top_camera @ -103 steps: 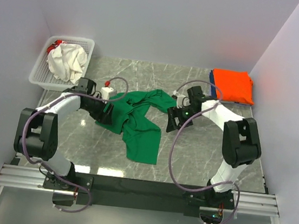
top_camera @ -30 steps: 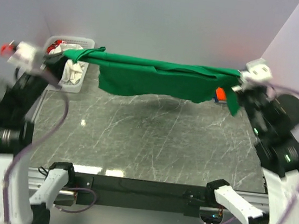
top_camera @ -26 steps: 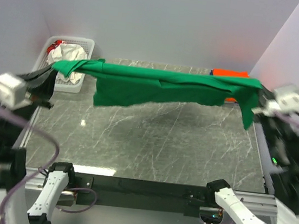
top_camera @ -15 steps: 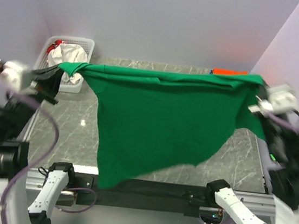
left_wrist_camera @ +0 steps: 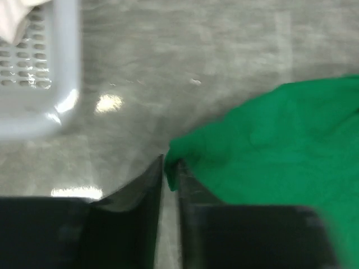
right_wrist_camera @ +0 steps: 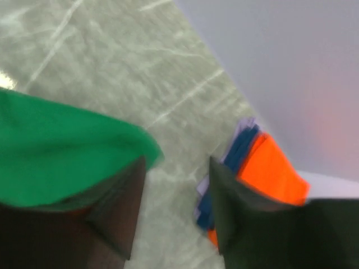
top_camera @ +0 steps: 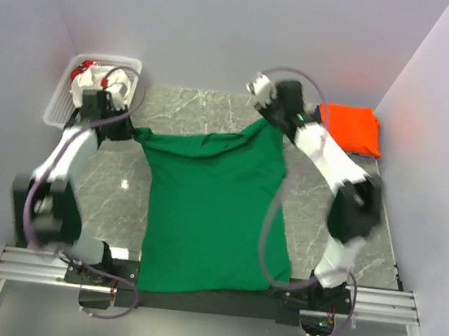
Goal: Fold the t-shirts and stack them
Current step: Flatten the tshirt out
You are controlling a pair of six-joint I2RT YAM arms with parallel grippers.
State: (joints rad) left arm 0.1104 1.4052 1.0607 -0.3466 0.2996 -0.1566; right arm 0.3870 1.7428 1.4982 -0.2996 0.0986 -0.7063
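The dark green t-shirt (top_camera: pixel 211 207) is spread out over the marble table, its lower hem near the front edge. My left gripper (top_camera: pixel 130 132) sits at the shirt's far left corner. In the left wrist view the left gripper (left_wrist_camera: pixel 170 162) stands at a narrow slit, and a corner of the green t-shirt (left_wrist_camera: pixel 280 140) is still pinched between the tips. My right gripper (top_camera: pixel 277 125) is at the far right corner. In the right wrist view the right gripper (right_wrist_camera: pixel 176 162) is open, and the green t-shirt (right_wrist_camera: pixel 56 140) lies beside its left finger. The orange t-shirt (top_camera: pixel 351 128) lies folded at the back right, on top of a blue t-shirt (right_wrist_camera: pixel 238 148).
A white lattice basket (top_camera: pixel 61 95) stands at the back left with a cream-white t-shirt (top_camera: pixel 112 80) bunched inside, just behind my left arm. Walls close in the table on three sides. Bare marble shows to the left and right of the green shirt.
The green shirt was held stretched in the air between both grippers; it is now spread out over the table with both arms lowered, its far left corner still held up. The right gripper has opened and let go.
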